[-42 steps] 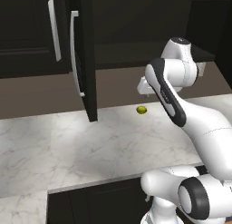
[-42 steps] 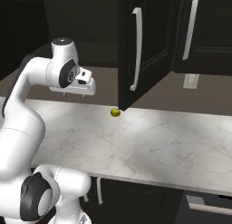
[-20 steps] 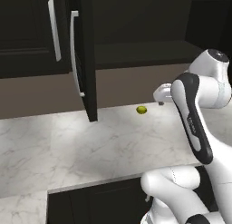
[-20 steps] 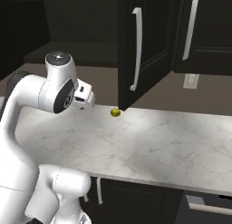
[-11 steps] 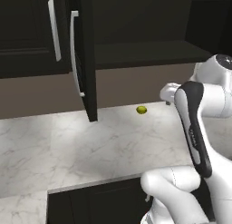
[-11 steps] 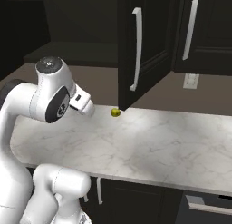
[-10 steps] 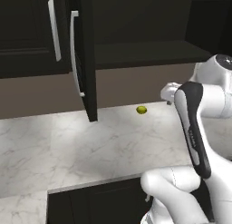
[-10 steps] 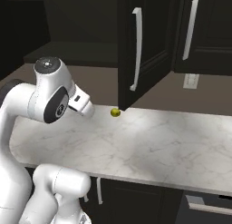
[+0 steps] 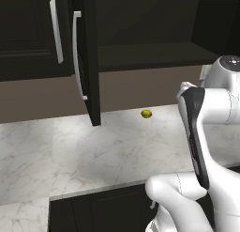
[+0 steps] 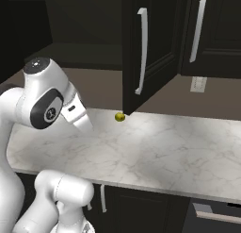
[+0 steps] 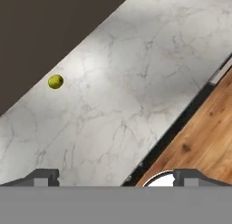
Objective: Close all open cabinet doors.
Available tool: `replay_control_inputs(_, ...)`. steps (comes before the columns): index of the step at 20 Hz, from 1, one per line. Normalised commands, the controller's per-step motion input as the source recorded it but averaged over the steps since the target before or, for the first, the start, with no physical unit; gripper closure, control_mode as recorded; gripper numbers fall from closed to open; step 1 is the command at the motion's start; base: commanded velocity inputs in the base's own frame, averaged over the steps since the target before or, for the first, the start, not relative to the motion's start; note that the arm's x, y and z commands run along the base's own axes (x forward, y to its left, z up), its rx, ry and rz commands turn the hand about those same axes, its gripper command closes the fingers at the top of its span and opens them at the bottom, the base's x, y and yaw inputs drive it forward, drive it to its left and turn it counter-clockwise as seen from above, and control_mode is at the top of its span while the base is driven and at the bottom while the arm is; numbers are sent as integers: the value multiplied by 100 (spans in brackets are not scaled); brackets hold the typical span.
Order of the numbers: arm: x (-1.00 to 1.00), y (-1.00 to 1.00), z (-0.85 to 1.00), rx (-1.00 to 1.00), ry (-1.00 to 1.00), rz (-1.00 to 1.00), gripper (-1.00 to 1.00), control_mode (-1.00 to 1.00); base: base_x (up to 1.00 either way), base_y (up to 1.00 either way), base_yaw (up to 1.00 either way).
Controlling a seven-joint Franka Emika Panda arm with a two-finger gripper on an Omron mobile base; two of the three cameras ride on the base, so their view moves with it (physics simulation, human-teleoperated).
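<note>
Two nearly black cabinet doors stand swung out over the counter, their slim silver handles (image 9: pixel 77 55) (image 10: pixel 141 50) facing outward. Between them the cabinet's dark shelf (image 9: pixel 150 55) lies exposed. A neighbouring door (image 9: pixel 28 34) (image 10: pixel 212 29) is flush and closed. My gripper (image 11: pixel 117 177) is open, with nothing between its widely spaced fingertips (image 11: pixel 43 175). It hangs over the marble counter, away from the doors, and in the right base view the hand (image 10: pixel 80 116) sits left of the right-hand open door.
A small yellow-green fruit (image 9: pixel 146 114) (image 10: pixel 120 117) (image 11: pixel 55 81) lies on the marble counter (image 9: pixel 93 156) (image 10: pixel 179 152) near the back wall, under an open door's lower corner. A wall outlet (image 10: pixel 198 84) is on the backsplash. Wooden floor (image 11: pixel 199 137) lies beyond the counter edge.
The arm has swung back from the cabinet toward the counter's front, and the hand has dropped lower. The jaws stay open. The doors and the fruit have not moved.
</note>
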Motion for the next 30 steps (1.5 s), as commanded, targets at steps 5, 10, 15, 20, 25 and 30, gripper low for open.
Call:
replay_control_inputs(5,-35,-35,3,10,0,-24,-100,-100,0,0,0)
replay_control_inputs(10,-43,-42,3,10,0,-6,-100,-100,0,0,0)
replay_control_inputs(15,-45,-38,0,4,0,-7,-100,-100,0,0,0)
replay_control_inputs(20,-43,-38,0,3,0,-7,-100,-100,0,0,0)
replay_control_inputs(25,-38,-43,2,8,0,-8,-100,-100,0,0,0)
replay_control_inputs(30,-28,-43,4,11,-7,-13,-100,-100,0,0,0)
